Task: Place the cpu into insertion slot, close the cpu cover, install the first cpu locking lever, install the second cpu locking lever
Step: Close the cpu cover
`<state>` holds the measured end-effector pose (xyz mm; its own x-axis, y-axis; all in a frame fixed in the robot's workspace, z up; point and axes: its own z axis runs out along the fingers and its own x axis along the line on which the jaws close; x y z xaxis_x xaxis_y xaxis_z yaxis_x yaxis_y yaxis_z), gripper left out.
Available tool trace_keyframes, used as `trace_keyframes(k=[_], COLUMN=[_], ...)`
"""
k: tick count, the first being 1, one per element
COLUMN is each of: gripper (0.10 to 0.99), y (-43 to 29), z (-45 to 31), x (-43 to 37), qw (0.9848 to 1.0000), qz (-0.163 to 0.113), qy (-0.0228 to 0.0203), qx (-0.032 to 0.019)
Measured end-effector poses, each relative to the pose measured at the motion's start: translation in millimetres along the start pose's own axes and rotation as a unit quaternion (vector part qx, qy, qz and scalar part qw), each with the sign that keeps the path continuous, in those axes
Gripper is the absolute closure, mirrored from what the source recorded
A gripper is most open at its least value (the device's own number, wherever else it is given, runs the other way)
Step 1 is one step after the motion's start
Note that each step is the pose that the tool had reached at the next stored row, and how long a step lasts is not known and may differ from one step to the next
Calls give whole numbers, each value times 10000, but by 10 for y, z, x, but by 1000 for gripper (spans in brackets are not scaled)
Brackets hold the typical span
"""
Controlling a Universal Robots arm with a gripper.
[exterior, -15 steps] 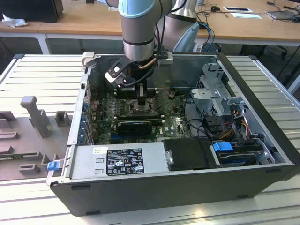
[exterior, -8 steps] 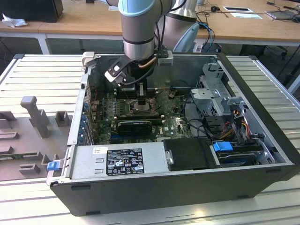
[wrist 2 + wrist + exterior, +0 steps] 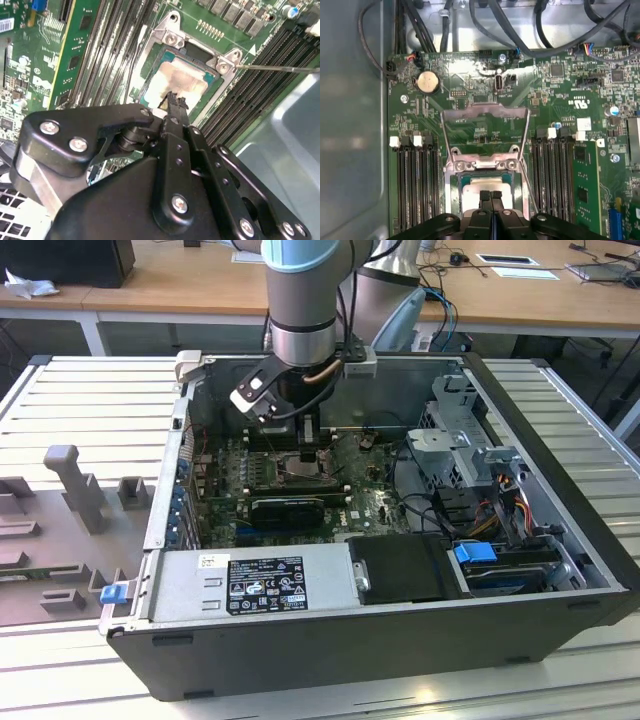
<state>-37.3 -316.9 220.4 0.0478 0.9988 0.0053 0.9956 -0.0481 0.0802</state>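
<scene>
While its fingers are pressed together with nothing between them, end effector hangs tips-down over the slot | cpu lies flat in the slot under the tips, contact unclear | cover stands raised at the slot's hinge side | cpu judged light, stiff, slick-topped, fragile underneath; best held by its edges

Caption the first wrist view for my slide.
Shut gripper over the cpu lying in the insertion slot, memory slots flanking either side.
</scene>
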Motion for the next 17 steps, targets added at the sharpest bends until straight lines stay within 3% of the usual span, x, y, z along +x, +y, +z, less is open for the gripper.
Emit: trace_keyframes(k=[17], gripper=[980], y=[9], z=[-67], x=[1], qw=[10000], qz=[0], qy=[-5], qx=[0])
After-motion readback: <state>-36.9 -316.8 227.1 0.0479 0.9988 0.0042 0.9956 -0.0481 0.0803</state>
